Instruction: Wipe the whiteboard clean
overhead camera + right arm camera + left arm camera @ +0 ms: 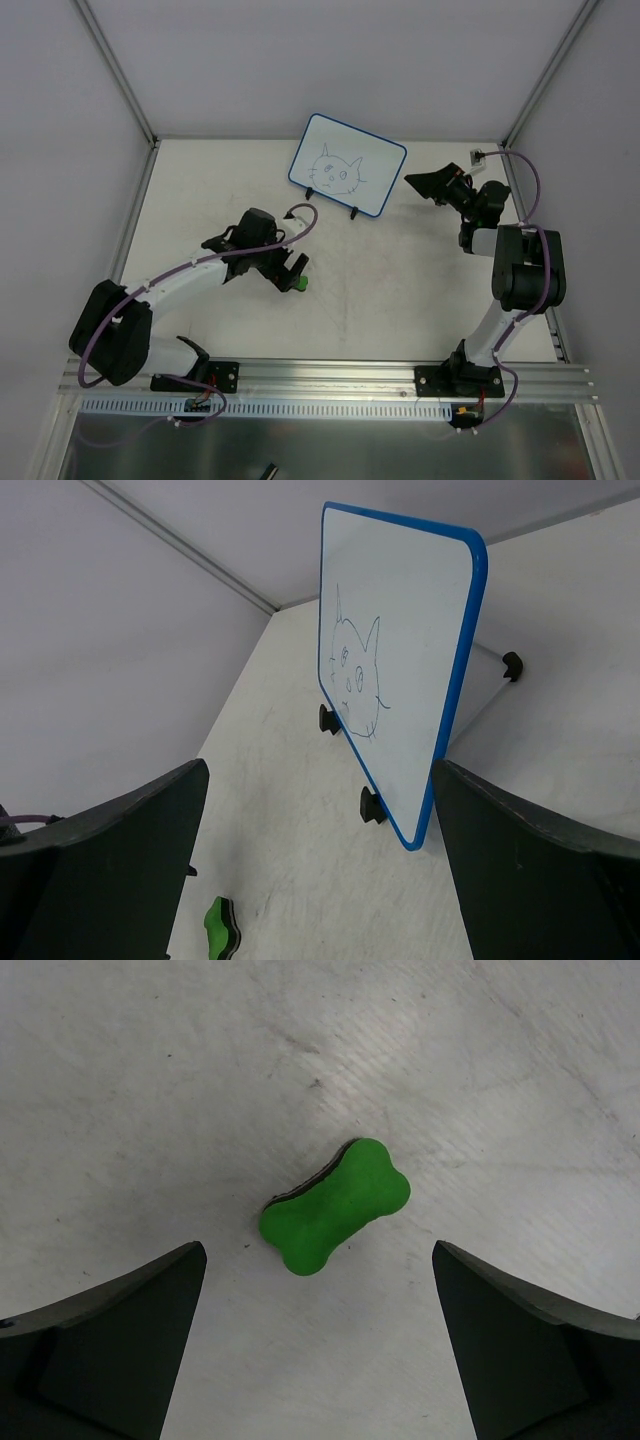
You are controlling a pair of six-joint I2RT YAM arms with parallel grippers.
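A pale, scuffed desk [400, 300], walled in white, fills the overhead view. At upper centre, a small white rectangular whiteboard with a thin blue rim [347, 178] is propped on two black feet. A thin cat-face line drawing [337, 170] is seen on it, intact. Just right of the board, the right pincer [432, 185] is held with its fingers wide apart, nothing gripped. Left of centre, the left pincer [290, 272] is poised, fingers spread, over a small green bone-shaped foam eraser [335, 1205] lying on the desk. Nothing is judged erased yet: the eraser is not yet picked up, and the whole drawing is left to wipe.
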